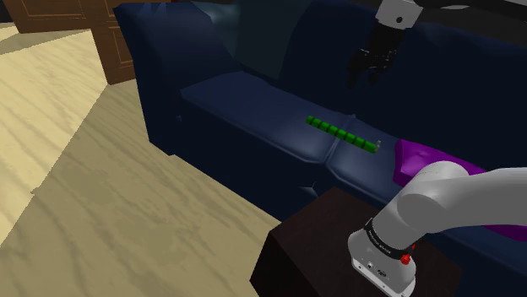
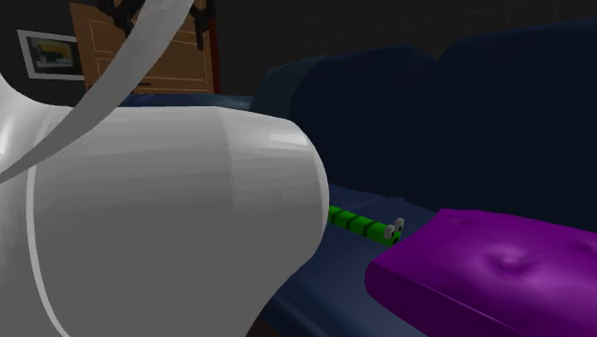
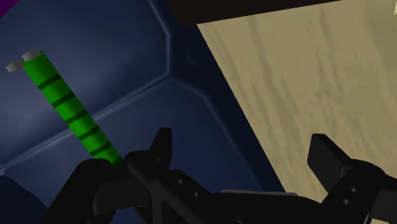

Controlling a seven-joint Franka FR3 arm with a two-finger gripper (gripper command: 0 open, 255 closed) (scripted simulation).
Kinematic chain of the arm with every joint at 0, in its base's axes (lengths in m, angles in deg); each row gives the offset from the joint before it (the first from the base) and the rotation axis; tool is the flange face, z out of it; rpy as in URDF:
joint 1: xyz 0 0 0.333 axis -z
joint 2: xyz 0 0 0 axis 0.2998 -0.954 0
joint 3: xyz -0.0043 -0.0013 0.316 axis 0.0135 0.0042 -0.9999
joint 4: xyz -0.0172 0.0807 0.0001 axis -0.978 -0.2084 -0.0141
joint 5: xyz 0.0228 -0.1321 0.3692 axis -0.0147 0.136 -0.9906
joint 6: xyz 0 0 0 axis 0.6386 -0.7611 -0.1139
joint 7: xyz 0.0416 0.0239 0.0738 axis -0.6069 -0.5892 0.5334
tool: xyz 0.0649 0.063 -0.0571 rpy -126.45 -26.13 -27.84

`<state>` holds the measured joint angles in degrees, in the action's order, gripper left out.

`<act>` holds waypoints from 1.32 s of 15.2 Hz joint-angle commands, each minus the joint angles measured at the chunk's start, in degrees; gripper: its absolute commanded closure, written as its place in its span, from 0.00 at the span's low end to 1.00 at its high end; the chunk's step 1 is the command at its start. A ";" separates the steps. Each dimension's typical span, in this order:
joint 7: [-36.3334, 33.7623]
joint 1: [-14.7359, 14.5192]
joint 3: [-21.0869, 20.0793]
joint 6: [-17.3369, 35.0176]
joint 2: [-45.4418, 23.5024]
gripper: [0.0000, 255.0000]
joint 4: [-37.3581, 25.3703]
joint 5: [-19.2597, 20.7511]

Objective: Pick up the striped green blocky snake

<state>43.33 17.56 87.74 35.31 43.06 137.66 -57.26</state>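
One striped green snake (image 1: 342, 135) lies on the dark blue sofa (image 1: 228, 97) seat in the shoulder view, near a purple cushion (image 1: 422, 159). The hand (image 1: 369, 72) hangs above it, pointing down. In the second exterior view, the snake's head sits just beside that cushion. In the wrist view, the fingers stand apart with nothing between them and the snake lies off to one side. The hand should probably centre over the snake's middle, straddle it crosswise, then descend.
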 commanded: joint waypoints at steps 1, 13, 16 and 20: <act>0.00 0.00 0.00 0.00 0.00 0.00 0.00 0.00; 19.76 1.26 16.43 14.77 -7.53 0.00 7.19 6.42; 24.92 1.10 20.73 18.74 -11.66 0.00 7.10 7.05; 32.28 0.26 26.56 23.99 -18.52 0.00 5.79 6.55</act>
<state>73.49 17.96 112.76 57.82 26.22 143.62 -50.62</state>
